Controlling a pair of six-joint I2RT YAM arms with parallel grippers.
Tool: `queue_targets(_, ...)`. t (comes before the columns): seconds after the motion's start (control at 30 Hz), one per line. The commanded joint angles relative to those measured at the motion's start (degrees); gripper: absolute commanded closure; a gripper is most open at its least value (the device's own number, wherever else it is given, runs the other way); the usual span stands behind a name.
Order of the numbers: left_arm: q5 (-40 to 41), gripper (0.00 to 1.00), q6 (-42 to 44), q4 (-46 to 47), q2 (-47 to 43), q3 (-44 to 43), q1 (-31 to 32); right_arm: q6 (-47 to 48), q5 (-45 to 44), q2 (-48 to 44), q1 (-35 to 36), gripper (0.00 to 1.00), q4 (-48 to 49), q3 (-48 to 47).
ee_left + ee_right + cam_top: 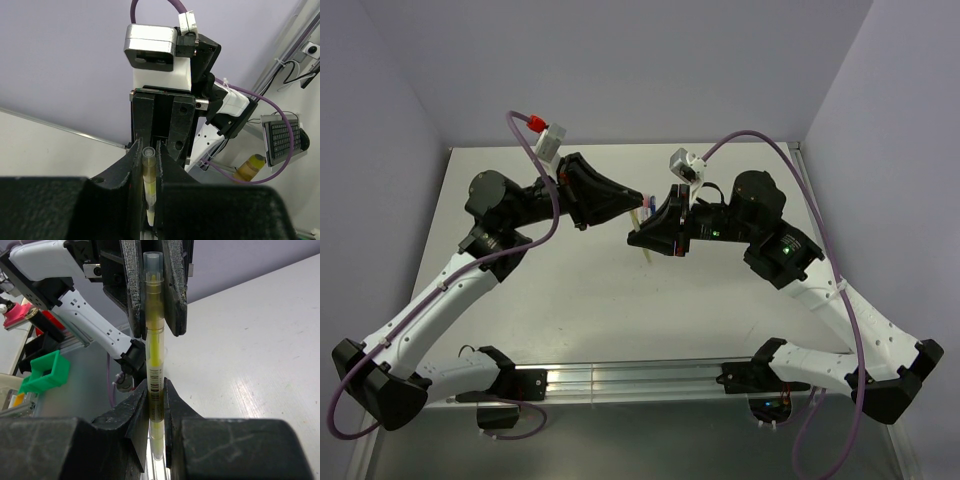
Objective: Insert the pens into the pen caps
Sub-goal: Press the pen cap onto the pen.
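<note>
Mid-air, frame centre, above tabletop (620,320) | left gripper (148,161) and right gripper (156,390) jaws both clamp one yellow pen (154,340) | clear cap (152,261) looks seated, I judge | I see pink and blue pens behind the grippers.

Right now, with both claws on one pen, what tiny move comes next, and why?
Probably a short opening of the right gripper to regrip the pen: the left gripper clamps its clear cap end, the right gripper its body, and the cap may not be fully seated.
</note>
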State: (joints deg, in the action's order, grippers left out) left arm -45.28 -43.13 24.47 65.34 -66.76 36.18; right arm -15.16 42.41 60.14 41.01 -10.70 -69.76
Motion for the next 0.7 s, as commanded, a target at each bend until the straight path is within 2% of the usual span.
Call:
queue_targets(0.0, -1.13, 1.00, 0.42, 2.34, -0.74, 0.58, -0.15, -0.57, -1.19, 0.15, 0.47, 0.95, 1.21, -3.10)
queue_targets(0.13, 0.36, 1.00, 1.12, 1.90, -0.92, 0.84, -0.06, -0.57, -1.28, 0.07, 0.47, 0.86, 1.29, -3.10)
queue_targets(0.67, 2.74, 1.00, 3.14, -1.18, 0.49, 0.76, -0.15, -0.14, -1.54, -0.29, 0.47, 0.72, 1.82, -2.58)
